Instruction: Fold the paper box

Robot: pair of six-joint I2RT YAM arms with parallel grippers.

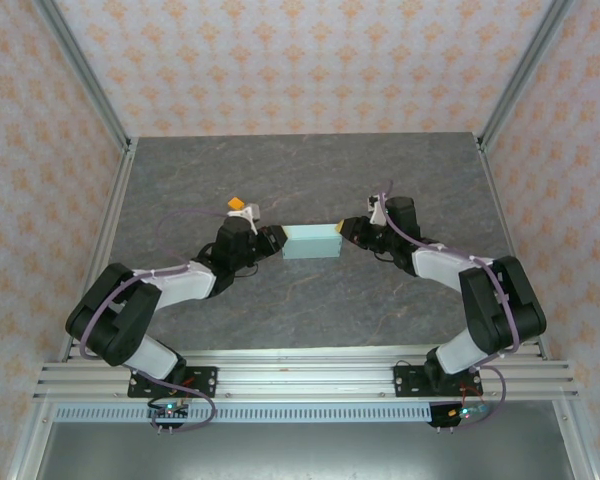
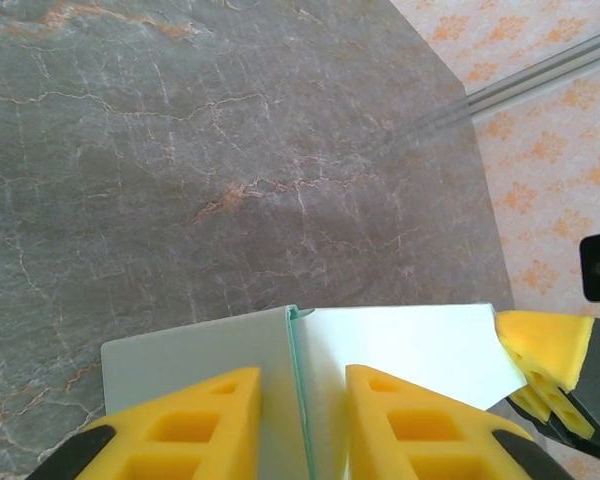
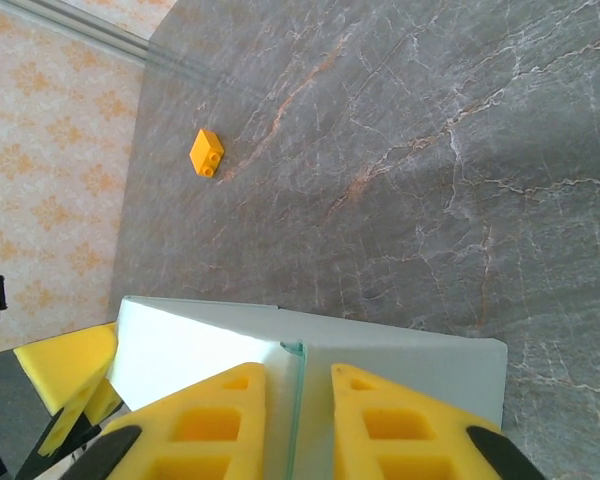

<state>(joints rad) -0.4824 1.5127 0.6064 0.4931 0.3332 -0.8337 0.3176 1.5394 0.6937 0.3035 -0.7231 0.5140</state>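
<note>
The table (image 1: 310, 170) is grey stone with thin cracks in it, and the walls have orange flowers on them. The box (image 1: 311, 241) sits in the middle of the table, right between my two arms. It is pale green card. The left end effector (image 1: 273, 241) is at its left end and the right end effector (image 1: 348, 231) is at its right end. A small orange block (image 3: 206, 152) lies on the table farther back, apart from the box.

From each wrist I look down at a thin fold line in the card, with one yellow finger (image 2: 215, 410) on each side of it. I see a small gap between the fingers on both arms. I cannot tell if they pinch the card lower down or just stand around it.

I think the step now is to press the two ends in so the box takes its shape. To do it well I would close both sides slowly and together. If one side pushes harder, the box may slide on the smooth table or twist. The card is thin, so a hard squeeze could dent it. I would line up the fold in the middle of each gap before I press.
</note>
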